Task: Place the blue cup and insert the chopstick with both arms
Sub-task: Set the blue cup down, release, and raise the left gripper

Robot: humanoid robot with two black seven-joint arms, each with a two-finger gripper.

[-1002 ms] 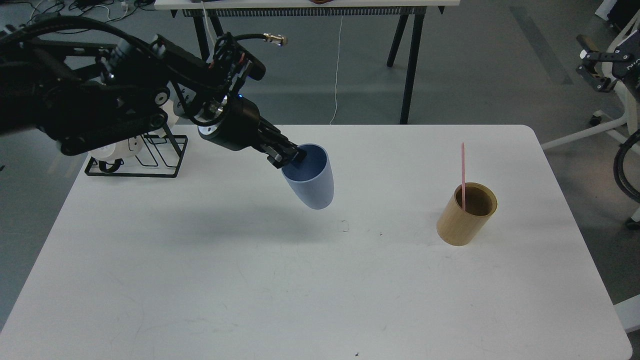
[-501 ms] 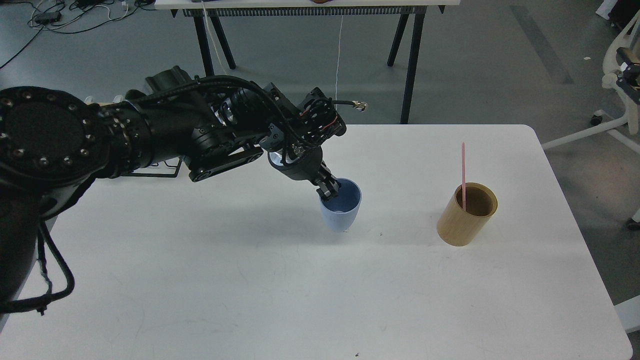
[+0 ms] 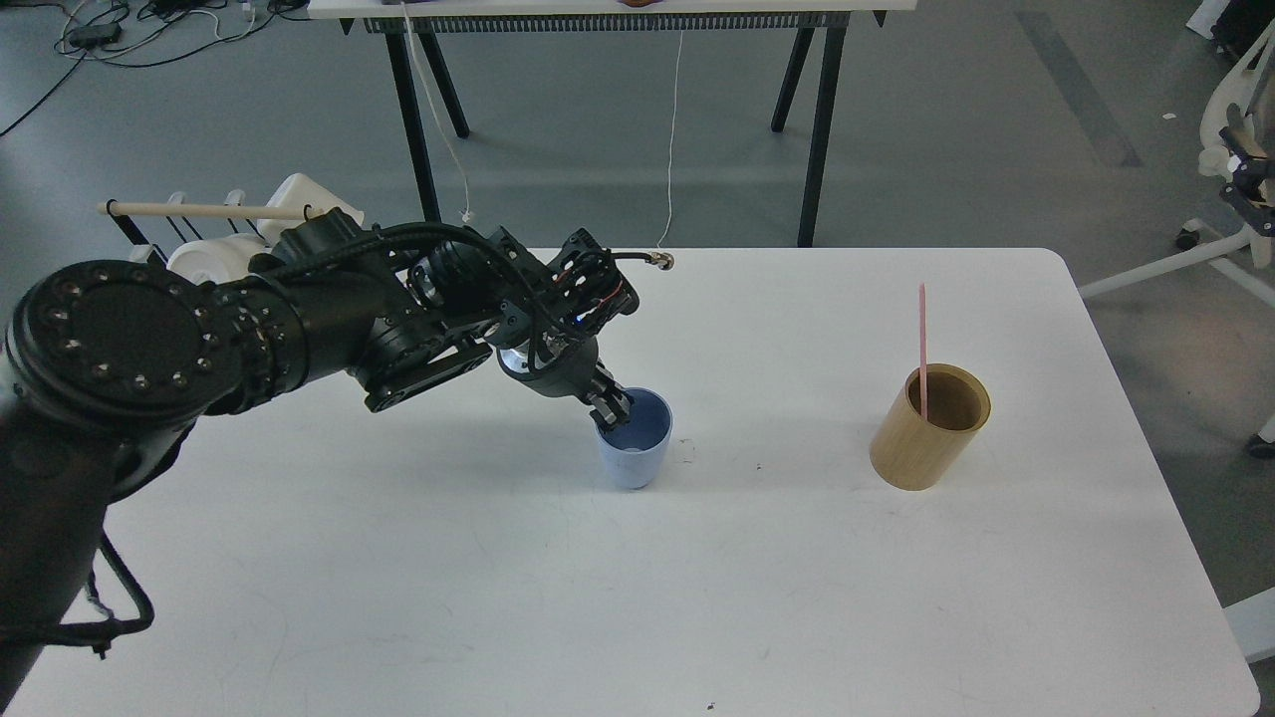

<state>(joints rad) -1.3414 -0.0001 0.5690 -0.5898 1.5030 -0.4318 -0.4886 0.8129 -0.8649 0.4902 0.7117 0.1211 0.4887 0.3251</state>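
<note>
Left arm [image 3: 329, 319] reaching in from the left edge across the white table [image 3: 637, 597]. Left gripper [image 3: 611, 408] at the far-left rim of the blue cup [image 3: 635, 440], jaws clamped on that rim, 1 finger inside the cup. Blue cup upright, base on the table near centre. Pink chopstick [image 3: 922, 349] standing nearly upright in the tan wooden cylinder [image 3: 929, 428], well apart from the cup, to its right. Cylinder standing on the table's right half. White mugs [image 3: 214, 254] on a wire rack at the far-left table edge, partly hidden behind the arm. Right arm mostly out of view, part of its gripper showing at the right edge.
</note>
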